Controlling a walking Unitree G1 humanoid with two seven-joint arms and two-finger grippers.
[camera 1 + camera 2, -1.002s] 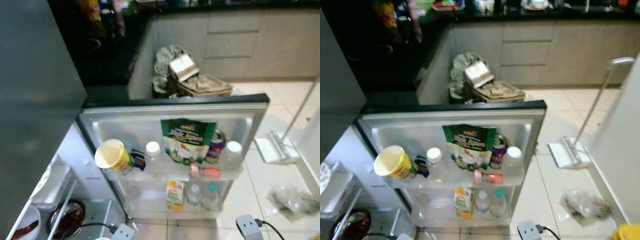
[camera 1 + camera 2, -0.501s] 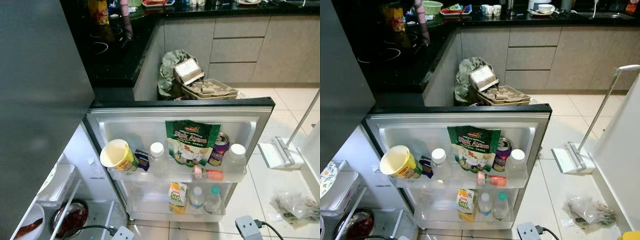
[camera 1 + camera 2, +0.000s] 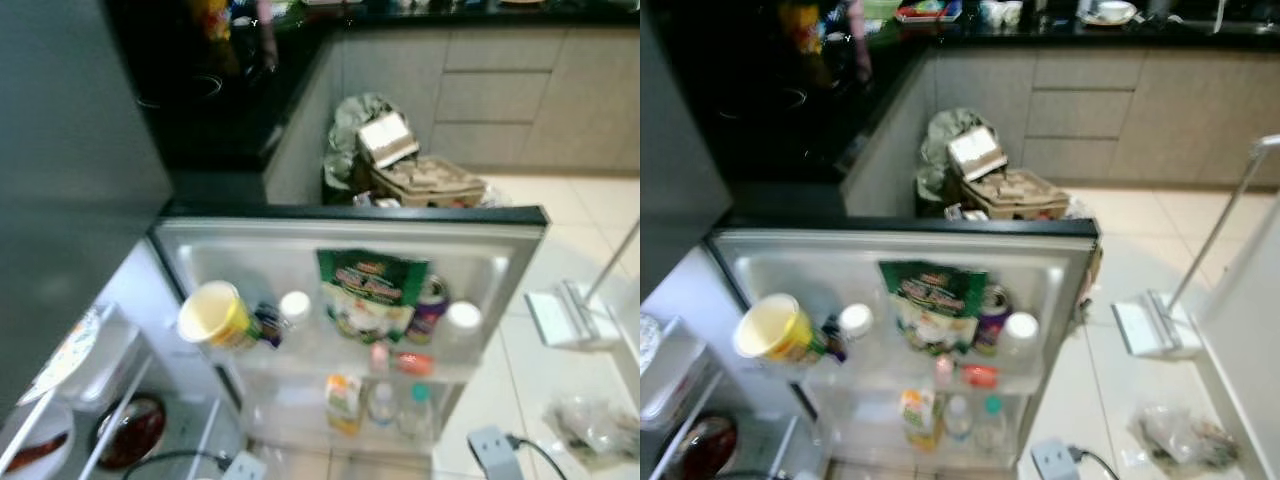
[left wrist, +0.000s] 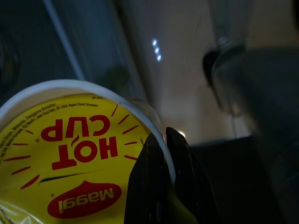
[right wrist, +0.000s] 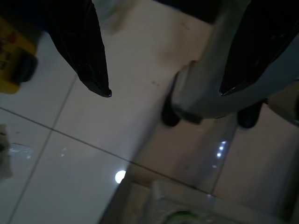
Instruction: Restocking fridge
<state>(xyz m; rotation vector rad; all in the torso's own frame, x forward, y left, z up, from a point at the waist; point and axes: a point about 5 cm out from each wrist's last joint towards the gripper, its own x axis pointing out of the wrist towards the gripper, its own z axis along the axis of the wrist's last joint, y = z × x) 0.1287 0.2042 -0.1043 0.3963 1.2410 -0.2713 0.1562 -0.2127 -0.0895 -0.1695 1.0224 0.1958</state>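
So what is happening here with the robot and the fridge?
The robot stands before the open fridge door, whose shelves hold a yellow cup, a green bag, a can and bottles. Its left gripper is shut on the rim of a yellow noodle cup, seen in the left wrist view. The right gripper hangs open over the floor tiles, holding nothing.

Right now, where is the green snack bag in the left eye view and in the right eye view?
Left eye view: the green snack bag stands on the upper shelf of the fridge door, slightly right of picture centre.
Right eye view: same shelf, slightly left of picture centre.
Shared landmark: the purple can right beside the bag, on its right.
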